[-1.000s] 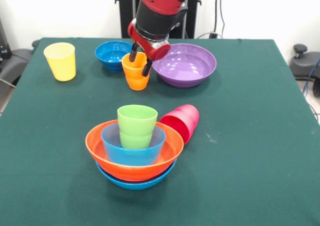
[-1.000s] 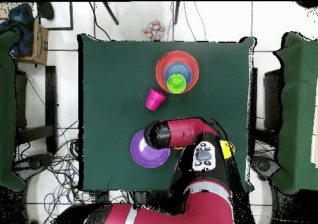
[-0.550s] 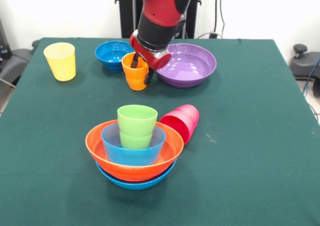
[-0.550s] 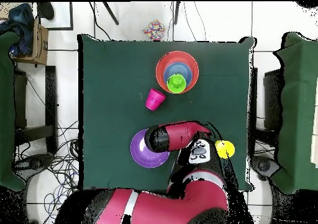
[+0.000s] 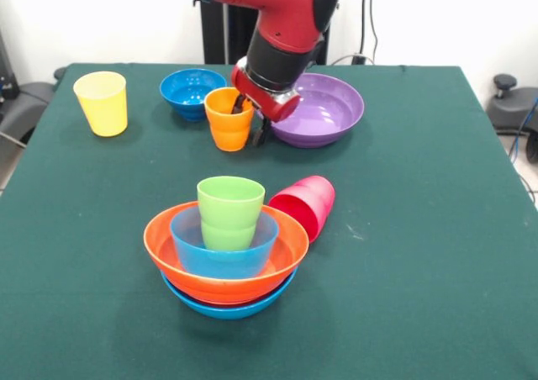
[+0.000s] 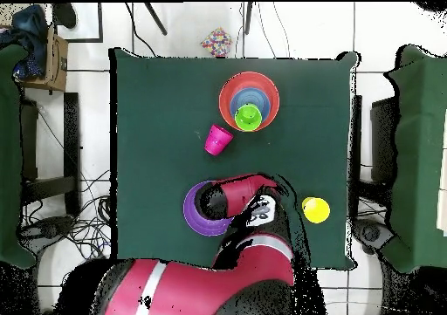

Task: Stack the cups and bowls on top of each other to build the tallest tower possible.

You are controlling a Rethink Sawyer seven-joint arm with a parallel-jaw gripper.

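Observation:
My gripper is down at the orange cup, which stands upright on the table. It is open, with one finger inside the cup's right wall and the other outside it. The tower stands nearer the camera: a light-blue bowl, an orange bowl and a smaller light-blue bowl, with a green cup on top. A pink cup lies on its side beside it. In the overhead view the arm hides the gripper and the orange cup.
A yellow cup stands alone at the far left in the front view. A dark-blue bowl sits left of the orange cup and a large purple bowl right of it, partly under the arm.
The gripper has come down and shifted right along the orange cup, from over its mouth to its right wall. The cup and all other ware have stayed put.

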